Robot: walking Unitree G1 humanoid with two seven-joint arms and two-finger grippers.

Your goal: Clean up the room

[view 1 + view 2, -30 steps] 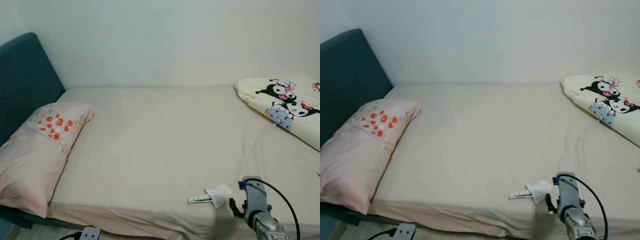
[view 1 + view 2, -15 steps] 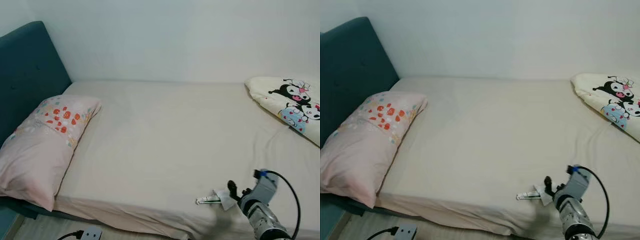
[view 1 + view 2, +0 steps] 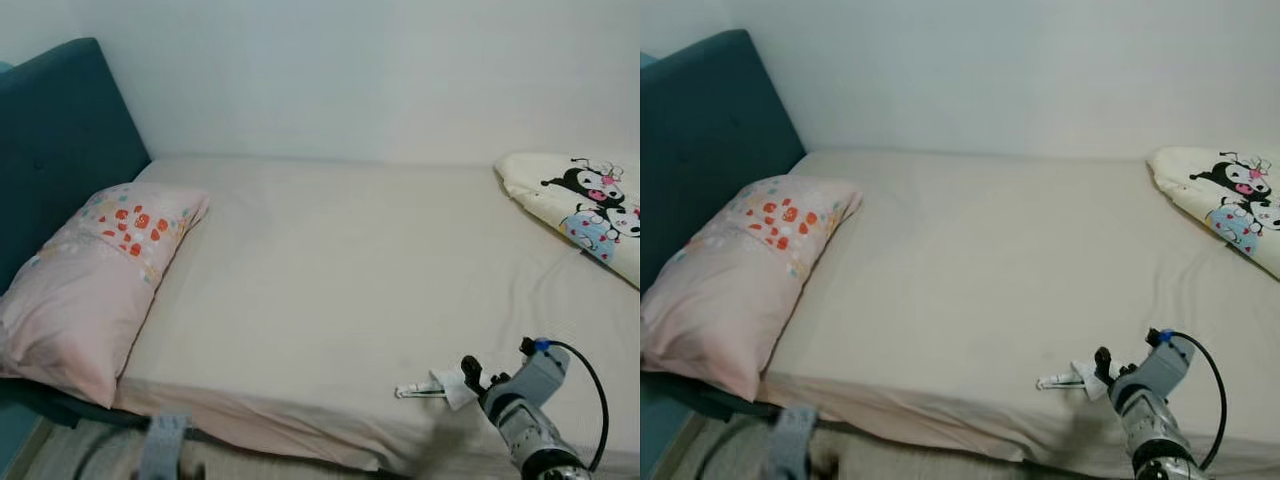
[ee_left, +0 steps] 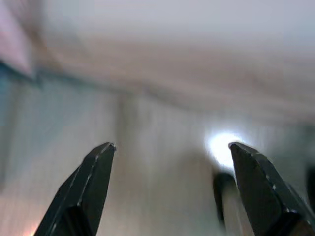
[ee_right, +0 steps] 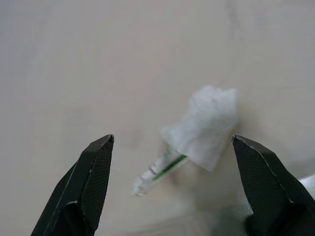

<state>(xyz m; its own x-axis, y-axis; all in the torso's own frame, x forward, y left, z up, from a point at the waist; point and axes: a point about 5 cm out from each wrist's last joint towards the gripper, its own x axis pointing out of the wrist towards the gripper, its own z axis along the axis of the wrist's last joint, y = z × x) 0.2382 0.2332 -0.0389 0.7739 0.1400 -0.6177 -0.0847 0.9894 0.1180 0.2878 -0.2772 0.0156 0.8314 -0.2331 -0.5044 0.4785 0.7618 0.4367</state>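
A crumpled white tissue (image 3: 456, 389) lies on the beige bed sheet near the front edge, with a thin clear wrapper with green print (image 3: 417, 390) poking out to its left. In the right wrist view the tissue (image 5: 205, 125) and the wrapper (image 5: 156, 172) lie between and just ahead of the two spread black fingers. My right gripper (image 3: 470, 375) is open, hovering just right of the tissue, its silver arm rising from the lower right. My left gripper (image 4: 170, 147) is open, low by the bed's side, seen blurred.
The bed (image 3: 330, 270) has a pink pillow with red flowers (image 3: 95, 270) at the left against a teal headboard (image 3: 55, 140). A folded cream blanket with cartoon figures (image 3: 585, 205) lies at the right. My blurred grey left gripper is held above the floor below the bed edge.
The camera has shifted slightly. My right gripper has stayed beside the tissue, with its fingers open. A blurred grey shape has risen at the bottom left.
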